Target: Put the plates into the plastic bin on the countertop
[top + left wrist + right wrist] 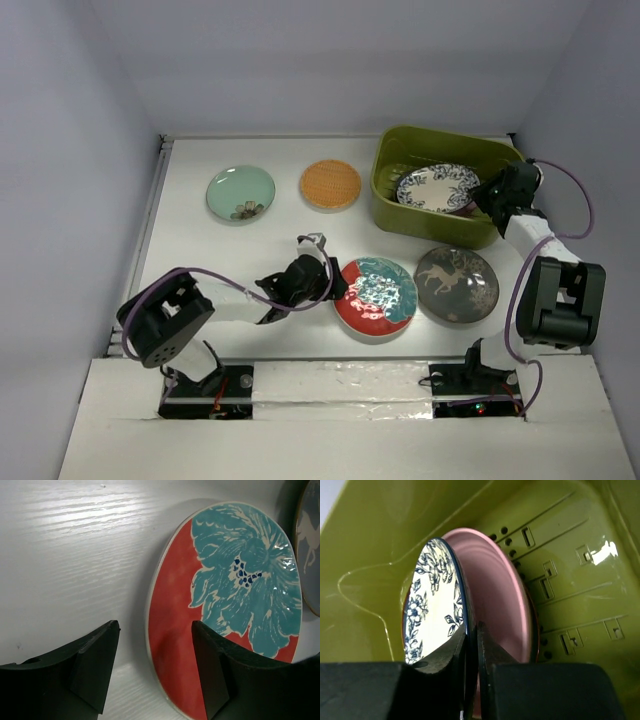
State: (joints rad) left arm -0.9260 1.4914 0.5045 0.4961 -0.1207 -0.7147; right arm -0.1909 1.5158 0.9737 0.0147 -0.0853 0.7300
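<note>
Nearest to the overhead camera are the two black arm bases (205, 385), bolted at the near edge of the flat white countertop (200, 255). From there the left gripper (335, 288) reaches to the left edge of the round red plate with a teal flower (375, 297). Just beside that plate, on its right, lies the round silver-grey plate with a deer (457, 284). Farther back, the round mint green plate with flowers (241, 192) and the round orange woven-look plate (331, 185) lie on the countertop, apart from each other. The olive-green rectangular plastic bin (420, 225) stands at the far right. The right gripper (480, 200) is over its right side, at the round white plate with a blue ornate rim (437, 187). In the left wrist view the jaws stand apart, with nothing clamped. One of the fingers (95, 660) is over bare countertop and the other over the red surface, so the plate's rim lies between them. I judge this low approach is used because a flat plate can be taken only by its edge. In the right wrist view the fingers (450, 655) are pressed together on the rim of the white plate. They hold it tilted over the round pink plate (495, 590) inside the bin, probably so it can be laid down without trapping the fingers beneath.
</note>
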